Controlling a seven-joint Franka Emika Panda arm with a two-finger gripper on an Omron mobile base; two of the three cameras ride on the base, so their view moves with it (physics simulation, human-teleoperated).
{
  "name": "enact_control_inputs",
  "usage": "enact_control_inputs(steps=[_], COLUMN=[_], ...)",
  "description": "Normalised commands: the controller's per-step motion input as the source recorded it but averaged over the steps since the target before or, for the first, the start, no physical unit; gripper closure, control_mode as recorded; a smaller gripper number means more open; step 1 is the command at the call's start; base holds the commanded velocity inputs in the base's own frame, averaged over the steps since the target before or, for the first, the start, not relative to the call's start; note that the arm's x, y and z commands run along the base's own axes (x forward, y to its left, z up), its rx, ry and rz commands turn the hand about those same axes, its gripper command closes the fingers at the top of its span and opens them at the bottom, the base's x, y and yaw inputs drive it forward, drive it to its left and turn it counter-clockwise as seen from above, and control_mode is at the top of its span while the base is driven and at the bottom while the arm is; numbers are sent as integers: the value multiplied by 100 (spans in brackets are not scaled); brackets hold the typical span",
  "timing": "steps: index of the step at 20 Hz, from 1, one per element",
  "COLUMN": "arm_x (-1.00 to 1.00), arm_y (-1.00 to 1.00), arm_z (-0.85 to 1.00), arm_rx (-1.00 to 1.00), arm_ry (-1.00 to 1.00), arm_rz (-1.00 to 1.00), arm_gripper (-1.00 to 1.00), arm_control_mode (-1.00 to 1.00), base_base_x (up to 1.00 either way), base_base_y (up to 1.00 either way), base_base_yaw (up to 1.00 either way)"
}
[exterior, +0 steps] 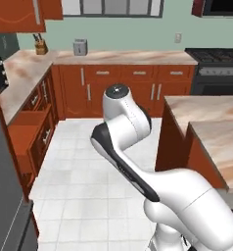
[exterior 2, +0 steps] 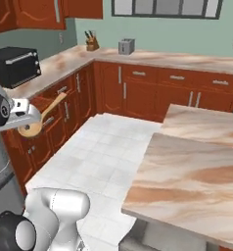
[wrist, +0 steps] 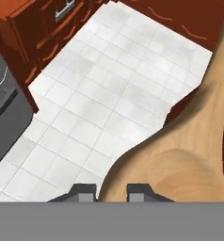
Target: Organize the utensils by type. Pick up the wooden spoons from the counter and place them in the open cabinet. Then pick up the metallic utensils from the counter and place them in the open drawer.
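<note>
Left base view
Arm: the white arm [exterior: 138, 162] rises from the lower right and bends over the tiled floor [exterior: 84, 171].
Counter: the marbled counter [exterior: 216, 132] runs along the right edge.
Drawer: an open reddish-brown drawer [exterior: 28, 130] juts from the cabinet row on the left.

Right base view
Claw: the claw [exterior 2: 30, 122] sits at the left edge, clamped on the wooden spoon [exterior 2: 42, 115].
Spoon: its round bowl lies at the claw and its handle slants up to the right, before the left cabinet fronts, well apart from the counter.
Back counter: a toaster [exterior 2: 126, 46] and a knife block [exterior 2: 92, 43] stand at its far edge.

Hand view
Fingertips: the two dark fingertips [wrist: 83, 192] rise at the bottom, with the spoon's tan wood between them.
Spoon: large and close, over the white tiles.
</note>
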Motion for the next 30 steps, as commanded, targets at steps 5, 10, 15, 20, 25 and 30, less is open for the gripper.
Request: enact_control_inputs(steps=[5,10,15,20,25,30], arm_x=[0,0,0,0,0,0], arm_y=[0,0,0,0,0,0], arm_z=[0,0,0,0,0,0], arm_rx=[0,0,0,0,0,0], arm_ry=[0,0,0,0,0,0], arm_rz=[0,0,0,0,0,0], arm_gripper=[100,100,100,100,100,100], arm_control_mode=[100,100,100,100,100,100], base_base_x=[92,100,100,100,100,100], base_base_y=[24,28,24,22,18,5], base_base_yaw=[-41,-22,-11,-5,5,32])
